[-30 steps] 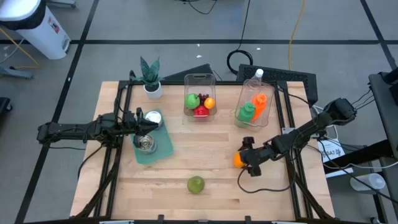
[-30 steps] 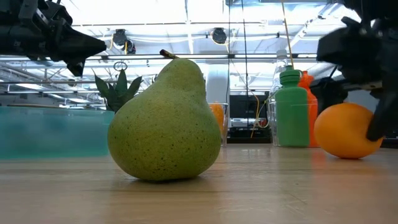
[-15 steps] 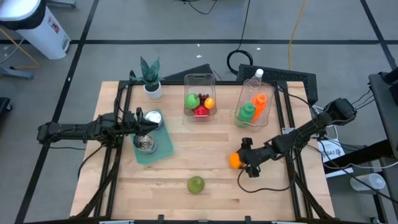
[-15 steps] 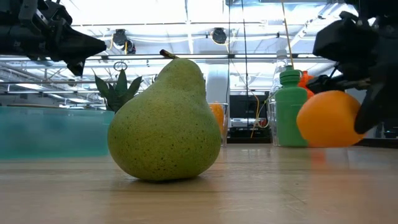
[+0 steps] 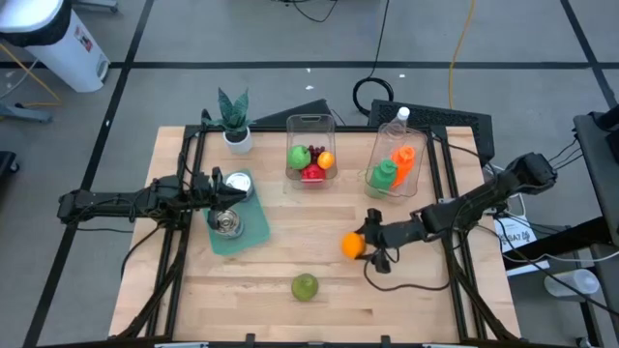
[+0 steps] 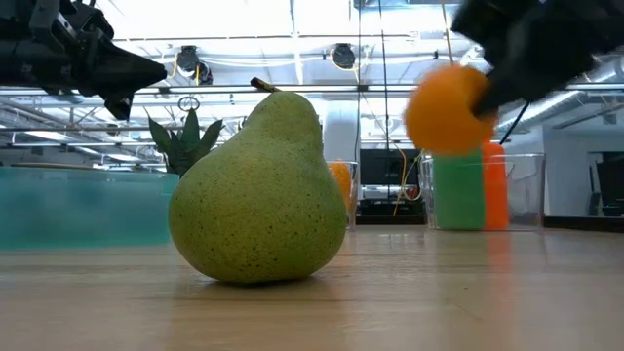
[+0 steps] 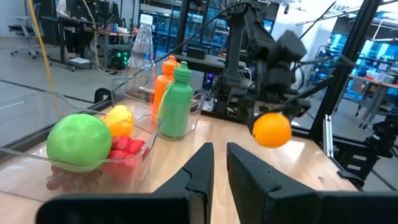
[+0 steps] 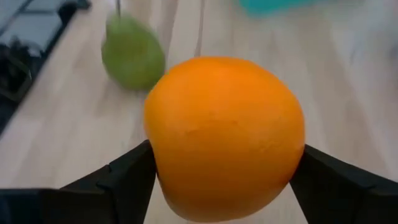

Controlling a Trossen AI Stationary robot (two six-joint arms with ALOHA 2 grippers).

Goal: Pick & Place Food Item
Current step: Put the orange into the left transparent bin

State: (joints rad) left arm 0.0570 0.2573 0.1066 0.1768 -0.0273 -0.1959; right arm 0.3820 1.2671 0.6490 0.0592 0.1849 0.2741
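the right gripper (image 5: 362, 246) is carrying the orange (image 5: 352, 245) with its jaws clamped on either side of it, and in the low view the orange is hanging well clear of the table (image 5: 290, 319), so the lift part looks sorted. the step in hand, as far as one can judge, is the carry toward wherever it is being placed; most likely that's the clear fruit bin (image 5: 310, 126) at the back, which is already holding a green apple (image 5: 299, 155), something red and a small yellow piece, though that's a guess.

to do it well, the arm is wanting to keep the orange high enough to clear the bin's wall, and come down from above instead of sliding in sideways. the bottle bin (image 5: 397, 145) with the green bottle (image 5: 383, 175) and orange bottle is sitting just beside the likely path, so a wide swing is risking a knock. the fruit is round and smooth, so the squeeze wants holding steady until it's low inside.

the pear (image 5: 305, 286) is lying near the front edge, well apart. the left gripper (image 5: 221, 189) is waiting with jaws together over the teal mat (image 5: 253, 232), near a metal cup (image 5: 228, 223).
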